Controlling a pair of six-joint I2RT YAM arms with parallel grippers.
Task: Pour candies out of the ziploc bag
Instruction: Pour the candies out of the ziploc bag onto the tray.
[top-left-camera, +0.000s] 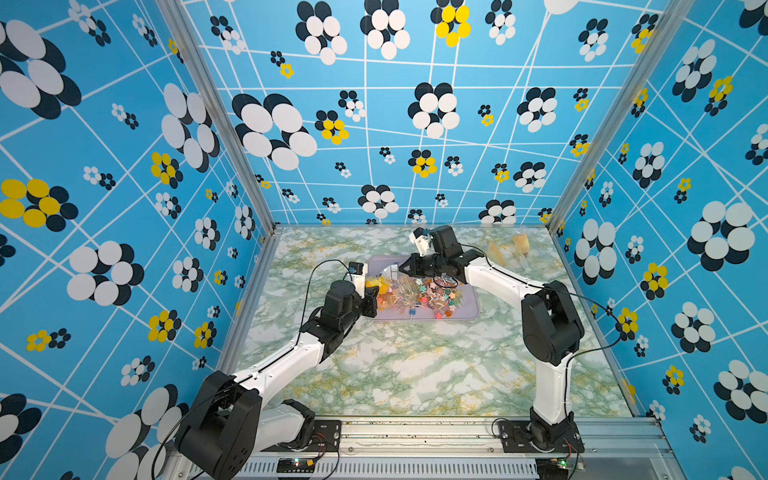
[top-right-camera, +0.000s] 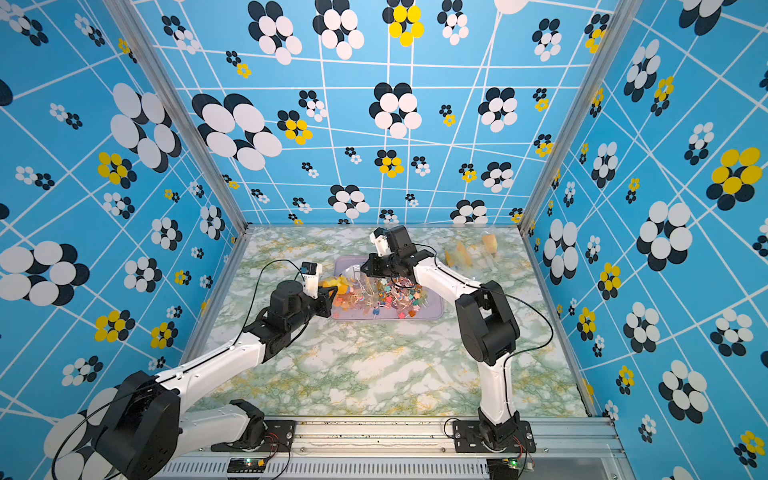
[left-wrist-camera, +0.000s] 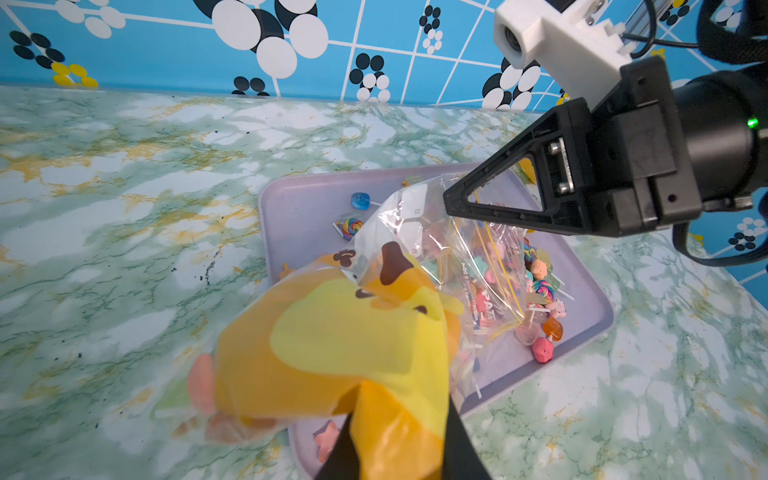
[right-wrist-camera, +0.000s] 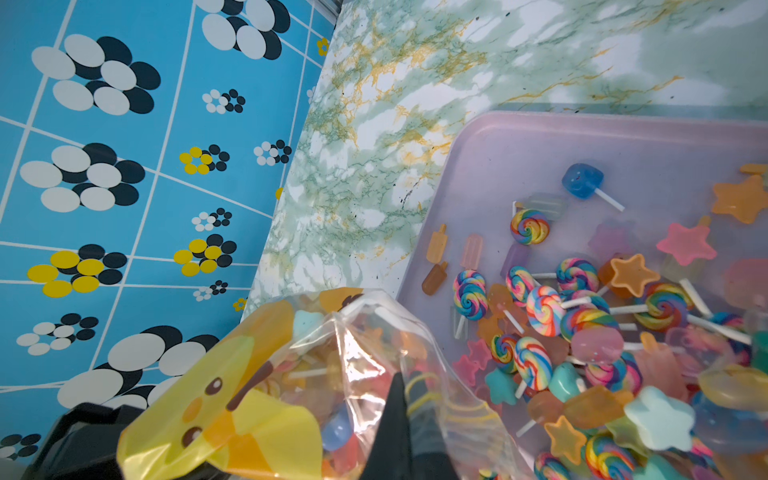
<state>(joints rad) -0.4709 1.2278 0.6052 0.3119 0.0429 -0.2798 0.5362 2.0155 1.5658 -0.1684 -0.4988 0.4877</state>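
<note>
The ziploc bag is clear plastic with a yellow and orange cartoon print, and it hangs over a lilac tray. My left gripper is shut on the bag's printed yellow end. My right gripper is shut on the clear end with the yellow zip lines. Many candies lie in the tray: swirl lollipops, stars, ice-lolly shapes. Some candies sit inside the bag.
The tray lies mid-table on green marbled paper, and its far left corner is bare. Another clear bag with orange print lies at the back right. Blue patterned walls close three sides, and a metal rail runs along the front.
</note>
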